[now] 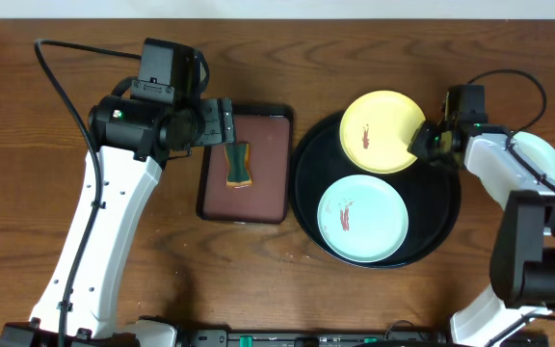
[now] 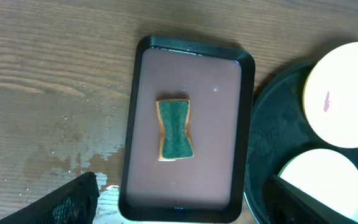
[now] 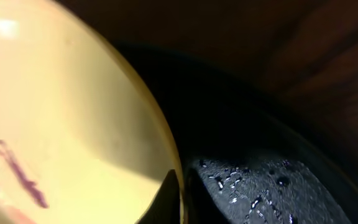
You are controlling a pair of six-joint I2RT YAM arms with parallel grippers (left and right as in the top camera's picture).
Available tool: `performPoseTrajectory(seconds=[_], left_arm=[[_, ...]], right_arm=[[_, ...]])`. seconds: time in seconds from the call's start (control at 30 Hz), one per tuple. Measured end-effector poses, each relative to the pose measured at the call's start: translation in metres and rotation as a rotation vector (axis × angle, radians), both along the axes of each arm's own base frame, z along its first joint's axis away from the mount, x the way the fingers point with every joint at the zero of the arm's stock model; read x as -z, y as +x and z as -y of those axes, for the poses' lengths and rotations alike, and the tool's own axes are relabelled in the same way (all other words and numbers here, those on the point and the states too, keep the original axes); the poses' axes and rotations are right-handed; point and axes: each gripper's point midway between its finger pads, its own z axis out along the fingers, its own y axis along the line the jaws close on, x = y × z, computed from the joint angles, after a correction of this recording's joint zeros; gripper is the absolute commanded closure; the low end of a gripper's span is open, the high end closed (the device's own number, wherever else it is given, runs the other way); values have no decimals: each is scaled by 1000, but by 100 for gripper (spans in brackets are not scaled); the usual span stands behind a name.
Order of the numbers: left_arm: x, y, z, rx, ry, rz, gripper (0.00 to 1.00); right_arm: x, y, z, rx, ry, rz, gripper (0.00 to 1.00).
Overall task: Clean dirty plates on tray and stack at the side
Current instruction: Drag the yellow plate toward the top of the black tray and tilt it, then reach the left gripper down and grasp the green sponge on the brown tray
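The yellow plate (image 1: 382, 130) with a reddish smear sits at the back of the round black tray (image 1: 441, 207), its far edge over the rim. My right gripper (image 1: 422, 140) is shut on its right rim; in the right wrist view the fingers (image 3: 182, 186) pinch the plate edge (image 3: 61, 112) above the wet tray (image 3: 260, 180). A smeared mint plate (image 1: 362, 220) lies at the tray's front. Another pale plate (image 1: 540, 154) lies on the table at the right, partly under my right arm. My left gripper (image 1: 227, 122) is open and empty over the rectangular tray.
A green and orange sponge (image 2: 174, 129) lies in the small rectangular black tray (image 2: 247, 124) with a maroon inside, left of the round tray (image 2: 272, 124). My left fingers (image 2: 182, 180) are high above it. Water drops wet the table to its left.
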Motion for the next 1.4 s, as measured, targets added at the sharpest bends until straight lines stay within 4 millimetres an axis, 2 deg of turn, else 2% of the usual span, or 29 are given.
performPoseTrajectory(seconds=[0.23,0.33,0.47,0.57,0.67,0.9,1.17,1.3,1.4], left_arm=[[0,0,0,0,0,0,15],[0,0,0,0,0,0,15],[0,-1,1,1,-8,-3,15],[0,-4,7,18,-41,-17,15],[0,-5,13,34,-71,-24,15],[1,-7,17,44,-89,-33,15],[23,-13,16,43,-81,-86,15],[25,-12,16,43,-80,-89,15],[28,-11,16,42,-78,-97,15]], right_arm=[[-1,-7,4,-162,-76,-31,77],[-17,1,10,-251,-108,-17,75],[-53,28,22,-313,-156,80,79],[-61,32,25,-351,-168,108,78],[-53,31,21,-396,-160,93,78],[-11,33,14,-450,-112,44,85],[-7,38,5,-447,-56,63,92],[3,36,4,-433,-39,42,99],[5,35,2,-429,-22,37,99]])
